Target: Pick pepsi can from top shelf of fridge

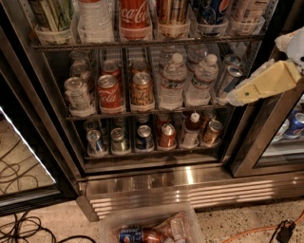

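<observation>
The fridge [142,182] stands open before me, a black frame around 3 wire racks above a ribbed steel base. The top shelf [142,42] runs across the upper part of the view, and the drinks in its clear holders are cut off at the top edge. On the floor below sits a clear plastic bin [190,216] holding a few cans. My gripper [247,92] hangs at the right, level with the middle rack, its cream tip just beside a silver-and-blue can [229,78]. Whether it is spread or pressed together I cannot tell. 2 water bottles [173,80] stand left of that can. The pepsi can [212,12] sits in the top shelf's 2nd holder from the right, well above my gripper. A red Coca-Cola can [134,16] is 2 holders to its left.
</observation>
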Robot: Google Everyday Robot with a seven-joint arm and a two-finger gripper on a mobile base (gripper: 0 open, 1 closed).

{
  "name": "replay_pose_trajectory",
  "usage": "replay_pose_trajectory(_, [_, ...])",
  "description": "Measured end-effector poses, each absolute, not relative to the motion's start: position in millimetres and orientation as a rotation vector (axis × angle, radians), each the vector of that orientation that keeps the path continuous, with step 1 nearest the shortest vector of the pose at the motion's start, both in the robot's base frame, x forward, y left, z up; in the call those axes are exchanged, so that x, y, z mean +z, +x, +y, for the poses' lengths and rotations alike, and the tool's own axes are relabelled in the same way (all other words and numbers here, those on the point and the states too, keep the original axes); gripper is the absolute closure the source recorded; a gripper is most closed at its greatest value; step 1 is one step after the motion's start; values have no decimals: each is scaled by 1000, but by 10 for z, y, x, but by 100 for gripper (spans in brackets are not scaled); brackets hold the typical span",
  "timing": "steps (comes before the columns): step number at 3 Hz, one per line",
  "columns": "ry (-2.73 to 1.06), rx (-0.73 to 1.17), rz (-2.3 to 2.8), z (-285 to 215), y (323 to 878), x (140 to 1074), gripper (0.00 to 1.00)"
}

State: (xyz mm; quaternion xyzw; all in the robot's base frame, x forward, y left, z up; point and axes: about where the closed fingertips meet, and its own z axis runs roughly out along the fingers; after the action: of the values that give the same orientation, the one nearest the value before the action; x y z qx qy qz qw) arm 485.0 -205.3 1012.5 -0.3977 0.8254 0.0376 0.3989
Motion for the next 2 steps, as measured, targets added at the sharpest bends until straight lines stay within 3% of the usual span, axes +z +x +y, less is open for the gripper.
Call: replay_pose_trajectory(2, [-805,218,1944,-1638,5262,10344,0])
